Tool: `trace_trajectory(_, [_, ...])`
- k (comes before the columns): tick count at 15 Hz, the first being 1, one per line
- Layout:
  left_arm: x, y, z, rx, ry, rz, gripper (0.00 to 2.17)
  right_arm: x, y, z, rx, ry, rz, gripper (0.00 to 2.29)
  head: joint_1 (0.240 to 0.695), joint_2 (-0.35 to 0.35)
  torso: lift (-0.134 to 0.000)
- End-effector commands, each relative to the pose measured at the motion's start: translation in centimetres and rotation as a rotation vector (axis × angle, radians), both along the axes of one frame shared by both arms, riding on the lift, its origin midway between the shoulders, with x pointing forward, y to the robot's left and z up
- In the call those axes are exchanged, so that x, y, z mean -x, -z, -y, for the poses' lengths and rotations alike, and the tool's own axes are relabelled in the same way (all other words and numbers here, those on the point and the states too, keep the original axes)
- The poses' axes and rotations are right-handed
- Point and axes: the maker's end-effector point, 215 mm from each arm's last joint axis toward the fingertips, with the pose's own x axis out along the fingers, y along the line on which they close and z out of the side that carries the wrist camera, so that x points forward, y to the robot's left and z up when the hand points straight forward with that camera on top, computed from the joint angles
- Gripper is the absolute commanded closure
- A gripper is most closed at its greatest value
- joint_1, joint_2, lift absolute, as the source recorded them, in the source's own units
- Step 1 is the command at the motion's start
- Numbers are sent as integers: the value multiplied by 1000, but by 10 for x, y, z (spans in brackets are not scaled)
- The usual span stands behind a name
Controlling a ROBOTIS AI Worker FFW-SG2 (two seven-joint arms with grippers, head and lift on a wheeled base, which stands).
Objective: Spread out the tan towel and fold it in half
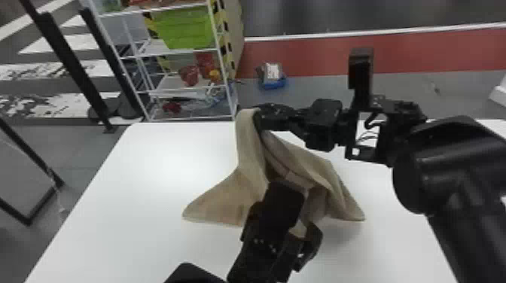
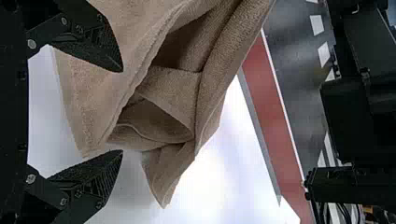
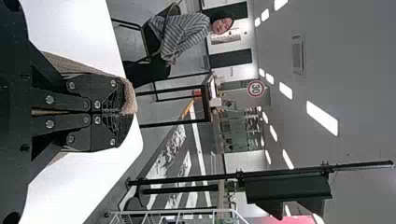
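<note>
The tan towel (image 1: 222, 199) hangs in loose folds from my right gripper (image 1: 259, 118), its lower corners spread low over the white table. In the right wrist view, the fingers of my right gripper (image 3: 116, 112) are closed together on a towel edge (image 3: 129, 97). My left gripper (image 1: 301, 216) is on the near side of the hanging cloth, in front of its lower middle. From the left wrist view, my left gripper (image 2: 122, 111) has its fingers wide apart, with the towel (image 2: 102, 93) beyond and partly behind them, not pinched.
The white table (image 1: 158, 162) lies under the towel. Past its far edge stand a wire shelf (image 1: 180, 50) with a green bin (image 1: 184, 28) and a blue item (image 1: 272, 83) on the floor. Dark metal posts (image 1: 67, 64) rise at the left.
</note>
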Motion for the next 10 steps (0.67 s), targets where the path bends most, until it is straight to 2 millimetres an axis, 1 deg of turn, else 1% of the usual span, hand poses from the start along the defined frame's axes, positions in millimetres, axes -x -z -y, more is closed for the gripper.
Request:
trace_trajectory(1, [-3, 2, -1, -21, -11, 3, 323, 1, 1, -1, 3, -2, 0, 2256, 695, 182, -124])
trace_trajectory(3, [-6, 6, -9, -43, -35, 5, 329, 1, 1, 0, 6, -2, 2, 2256, 695, 187, -124])
trace_trajectory(6, [-7, 7, -14, -71, -71, 15, 329, 2, -2, 2, 32, -14, 31, 2256, 695, 196, -124])
trace_trajectory(8, [-7, 10, -14, -77, -85, 17, 326, 0, -10, 3, 50, -24, 59, 2256, 695, 202, -124])
trace_trajectory(10, [-10, 10, -12, -101, -103, 42, 329, -1, -10, 2, 56, -25, 59, 2256, 695, 202, -124])
